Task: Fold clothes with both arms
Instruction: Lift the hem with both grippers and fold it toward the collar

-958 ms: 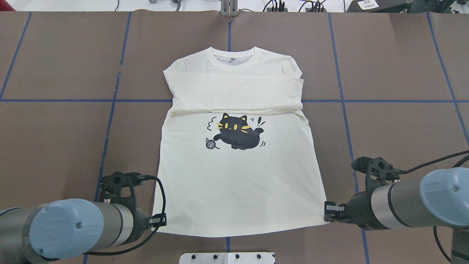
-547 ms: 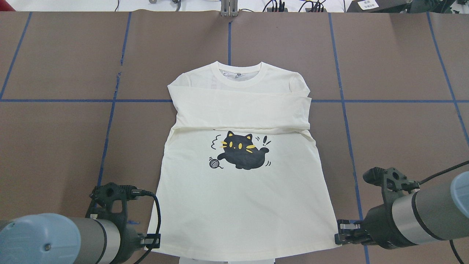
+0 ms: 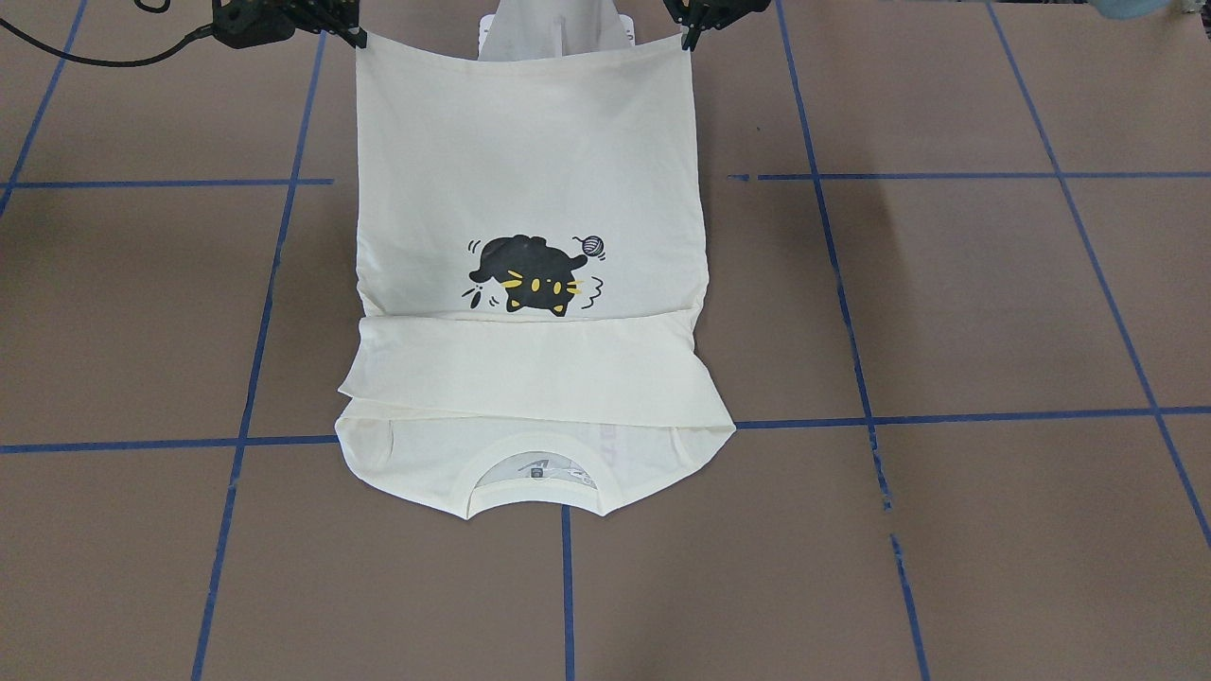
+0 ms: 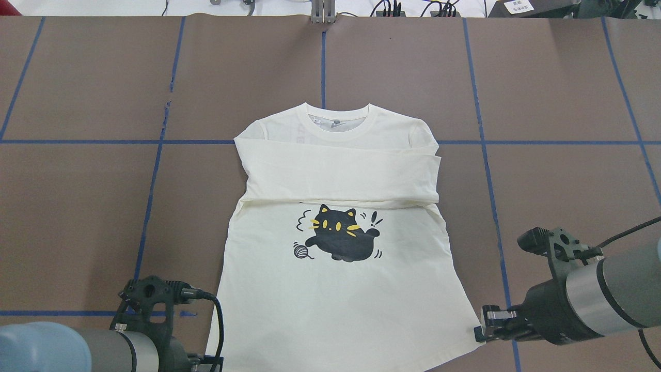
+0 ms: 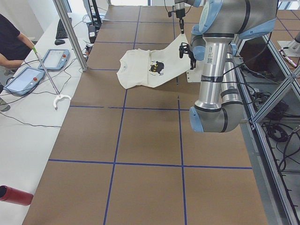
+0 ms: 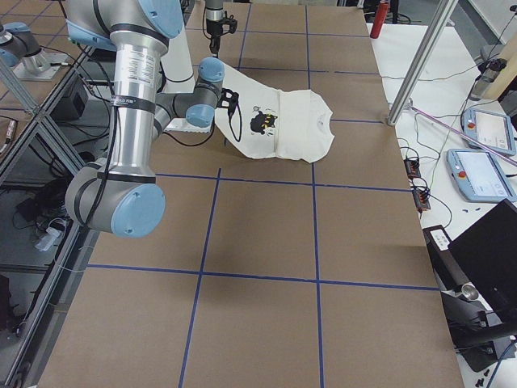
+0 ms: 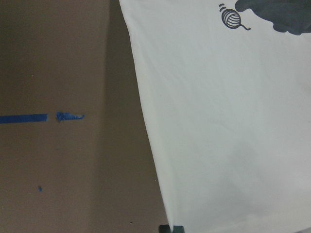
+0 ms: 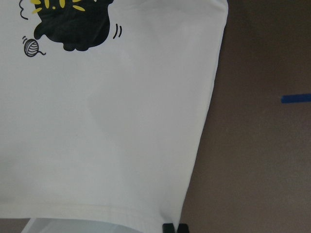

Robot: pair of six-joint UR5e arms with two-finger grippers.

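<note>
The cream-white T-shirt (image 4: 341, 294) lies print side up, with the black cat print (image 4: 338, 240) showing. Its long sleeves are folded across the chest below the collar (image 4: 338, 116). My left gripper (image 4: 211, 359) is shut on the left hem corner. My right gripper (image 4: 483, 325) is shut on the right hem corner. In the front-facing view the hem hangs stretched between the right gripper (image 3: 355, 38) and the left gripper (image 3: 686, 36), raised above the table. Each wrist view shows the shirt edge (image 7: 160, 194) (image 8: 194, 170) running down into closed fingertips.
The white mounting base (image 3: 558, 28) sits under the raised hem. Blue tape lines (image 4: 155, 170) grid the brown table. Beyond the far edge is an operators' desk with tablets (image 5: 23, 79), a metal pole (image 5: 70, 33) and a red cylinder (image 5: 14, 194).
Both grippers have moved back toward the robot's base with the hem corners. The whole shirt has slid toward the robot, and the collar now lies nearer the crosswise blue line.
</note>
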